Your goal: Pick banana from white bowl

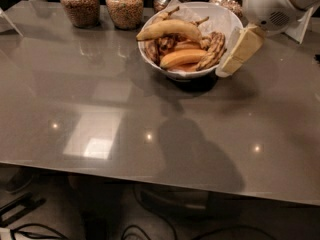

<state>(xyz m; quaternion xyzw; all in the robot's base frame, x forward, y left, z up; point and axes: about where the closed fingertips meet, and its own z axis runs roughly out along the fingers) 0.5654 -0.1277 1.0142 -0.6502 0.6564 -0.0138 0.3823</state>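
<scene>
We see the gripper point(231, 60) at upper right, tilted down-left, just beside the right rim of the white bowl point(226, 18) and above the table point(100, 109). It's wide open. It holds nothing that we can see. The banana point(170, 29) lies across the top of the pile in the bowl, dark stem tip to the left, w/ a shorter orange banana point(182, 57) below it and dark striped ones point(212, 51) to the right. Two grain jars point(80, 4) stand behind-left of the bowl.
</scene>
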